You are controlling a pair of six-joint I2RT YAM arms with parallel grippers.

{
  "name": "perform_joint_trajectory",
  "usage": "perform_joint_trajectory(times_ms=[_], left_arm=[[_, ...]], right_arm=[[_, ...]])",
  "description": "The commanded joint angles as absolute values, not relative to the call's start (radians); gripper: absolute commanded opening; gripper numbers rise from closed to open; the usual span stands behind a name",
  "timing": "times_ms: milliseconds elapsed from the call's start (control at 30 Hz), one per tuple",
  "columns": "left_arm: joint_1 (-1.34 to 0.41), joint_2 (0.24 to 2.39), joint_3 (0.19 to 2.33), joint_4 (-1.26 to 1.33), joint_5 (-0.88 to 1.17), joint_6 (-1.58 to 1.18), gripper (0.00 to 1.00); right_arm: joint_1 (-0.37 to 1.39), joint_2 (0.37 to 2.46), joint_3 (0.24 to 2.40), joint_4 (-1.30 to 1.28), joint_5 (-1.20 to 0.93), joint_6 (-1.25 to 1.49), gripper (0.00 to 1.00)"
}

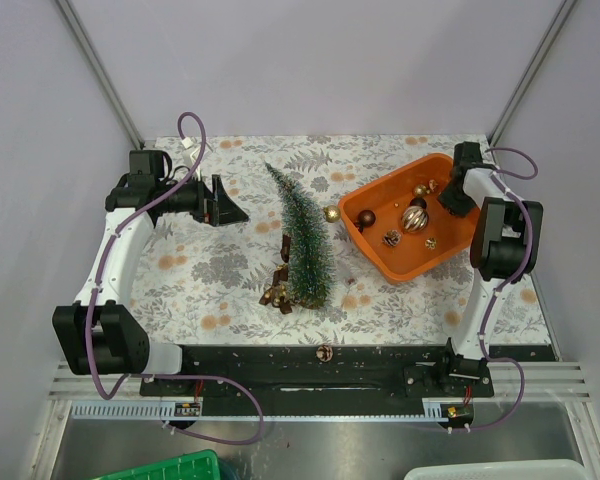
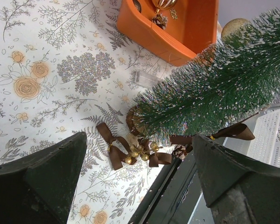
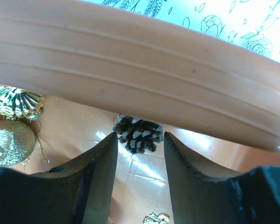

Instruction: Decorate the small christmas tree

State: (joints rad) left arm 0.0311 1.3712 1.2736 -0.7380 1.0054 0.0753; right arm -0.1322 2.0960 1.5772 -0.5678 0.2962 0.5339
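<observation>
The small christmas tree (image 1: 302, 240) stands upright in the middle of the floral cloth; it also shows in the left wrist view (image 2: 224, 84). Brown bows with gold bells (image 2: 130, 151) lie at its base. My left gripper (image 1: 230, 205) is open and empty, left of the tree, apart from it. The orange tray (image 1: 368, 250) holds several ornaments. My right gripper (image 3: 140, 140) is open inside the tray, low over its floor. A frosted pinecone (image 3: 137, 133) lies just beyond its fingertips, against the tray wall (image 3: 130, 70).
A gold ball (image 1: 332, 213) lies between tree and tray. A striped metallic ball (image 1: 414, 218) and a brown ball (image 1: 366, 217) sit in the tray; a gold glitter ball (image 3: 11, 142) lies left of my right fingers. A small pinecone (image 1: 324, 352) rests on the black rail.
</observation>
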Motion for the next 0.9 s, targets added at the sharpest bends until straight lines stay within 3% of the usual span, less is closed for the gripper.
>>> perform_joint_trajectory(times_ms=[0,233,333,400,500,567,733,867], left_arm=[[0.031,1.368,1.293,-0.724,1.022,0.098,0.99],[0.029,1.365,1.29,-0.727,1.023,0.1,0.99],[0.031,1.361,1.285,-0.726,1.026,0.1,0.99],[0.029,1.358,1.282,-0.726,1.026,0.101,0.99],[0.031,1.355,1.281,-0.726,1.026,0.104,0.99],[0.031,1.355,1.278,-0.726,1.025,0.106,0.99],[0.031,1.362,1.276,-0.729,1.028,0.107,0.99],[0.031,1.364,1.275,-0.729,1.025,0.109,0.99]], right_arm=[[-0.143,2.072,1.606,-0.543,0.316,0.525,0.49],[-0.143,2.023,1.566,-0.512,0.319,0.517,0.35],[-0.143,2.014,1.555,-0.505,0.333,0.514,0.34],[-0.143,2.02,1.56,-0.508,0.339,0.514,0.38],[-0.143,2.037,1.572,-0.528,0.331,0.517,0.65],[-0.143,2.037,1.569,-0.525,0.34,0.515,0.75],[-0.146,2.056,1.586,-0.531,0.351,0.508,0.77],[-0.146,2.08,1.609,-0.537,0.351,0.514,0.7]])
